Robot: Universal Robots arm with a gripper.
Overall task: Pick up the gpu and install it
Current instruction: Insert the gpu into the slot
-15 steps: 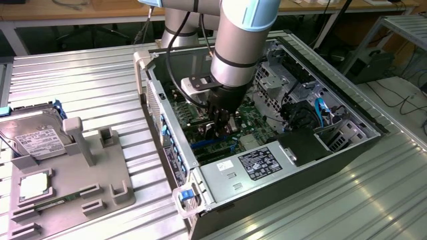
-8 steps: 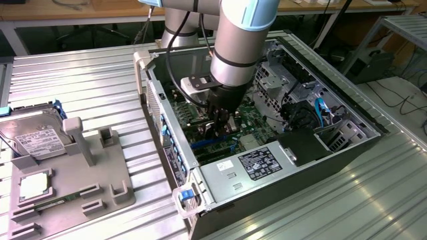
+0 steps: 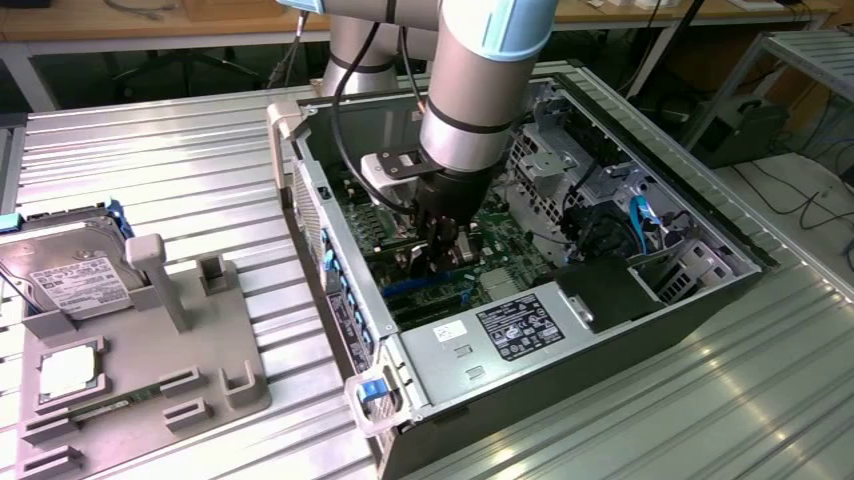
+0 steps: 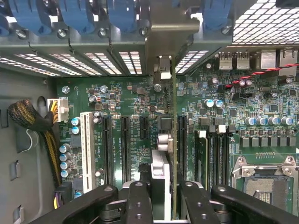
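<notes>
Gripper [image 3: 447,258] deep in the open computer case [image 3: 561,400], clamped on the gpu [image 4: 174,140]. Card upright, edge-on over the green motherboard [image 4: 131,100], just beside a long black slot [image 4: 181,140], bracket end by the vented rear wall [image 4: 84,58].

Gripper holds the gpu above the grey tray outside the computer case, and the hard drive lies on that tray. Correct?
Not quite. The gripper holds the gpu inside the open computer case, above the motherboard, not above the grey tray. The exterior view shows this. The hard drive does lie on that tray.
</notes>
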